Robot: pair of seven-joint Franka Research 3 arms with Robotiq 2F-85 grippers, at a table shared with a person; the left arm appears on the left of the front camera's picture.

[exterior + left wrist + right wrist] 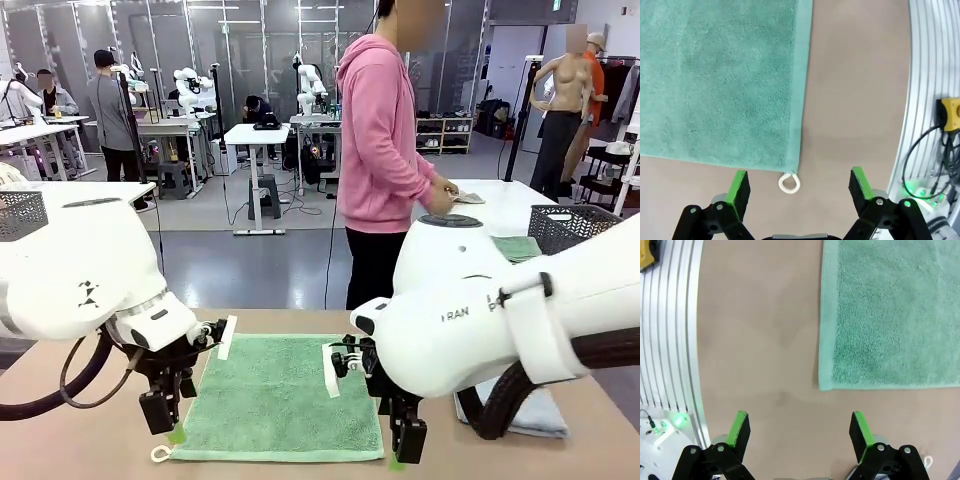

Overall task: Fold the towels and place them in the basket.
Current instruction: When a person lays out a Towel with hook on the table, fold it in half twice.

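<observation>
Green towel (275, 395) lies spread flat on the bench (80, 440). Left gripper (799, 181) hangs wide open over its near corner with the white loop (789, 183). Right gripper (800, 422), open and empty, hangs over the other near corner. Blue-grey towel (545, 412) lies to its right.

Green towel (275, 395), blue-grey towel (545, 413), brown table (80, 452)

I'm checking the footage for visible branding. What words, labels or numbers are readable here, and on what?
"RAN": part of a word on the right arm; its start is hidden by the shell's curve.
Small black mark on the left arm: too blurred to read.
Green towel: no print in the front or wrist views.
</observation>
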